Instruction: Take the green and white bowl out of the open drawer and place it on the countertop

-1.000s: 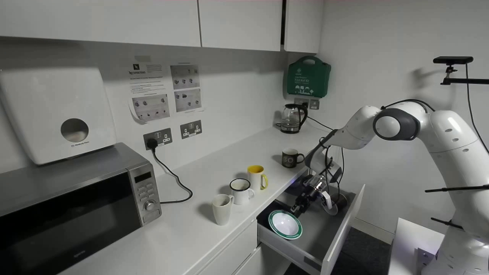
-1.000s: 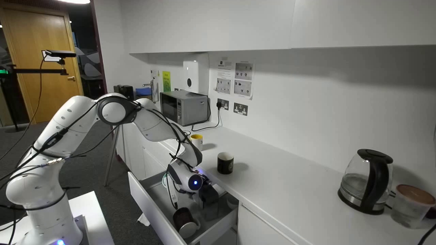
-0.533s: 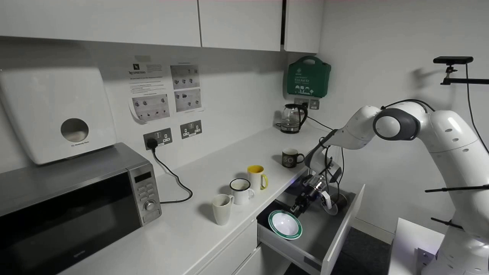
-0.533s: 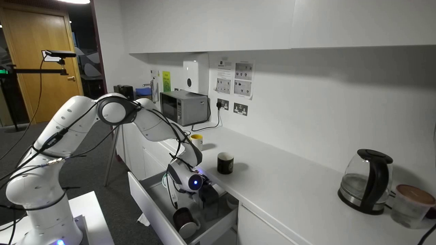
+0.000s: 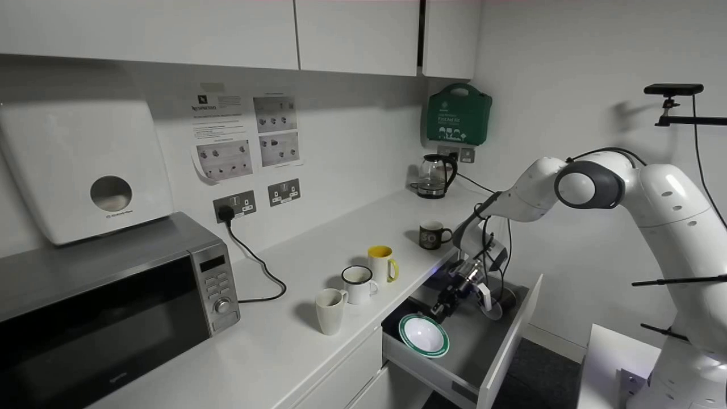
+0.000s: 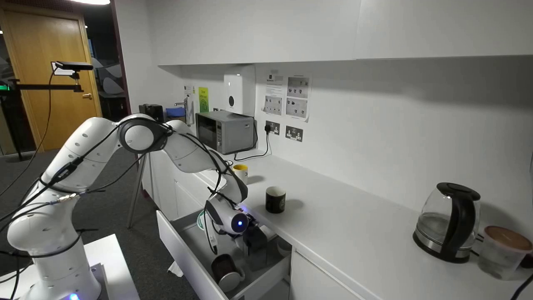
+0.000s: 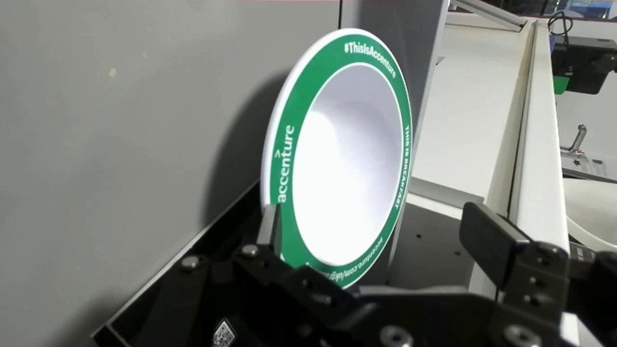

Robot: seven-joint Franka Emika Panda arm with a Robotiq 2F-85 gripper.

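While the green and white bowl (image 5: 424,335) lies in the open drawer (image 5: 471,346), lower middle of an exterior view, the claw (image 7: 371,217) is spread wide beside it. Approach seems nearly done; grasping and placing on the tabletop (image 5: 238,363) remain.

Dim, grey light is filling both exterior views; in an exterior view a lamp (image 6: 91,1) is glowing near eleven o'clock, and a dark mug (image 6: 275,201) is casting a soft shadow toward three. Wrist view: the bowl (image 7: 337,159) is appearing overexposed toward eight o'clock, its shadow falling toward nine.
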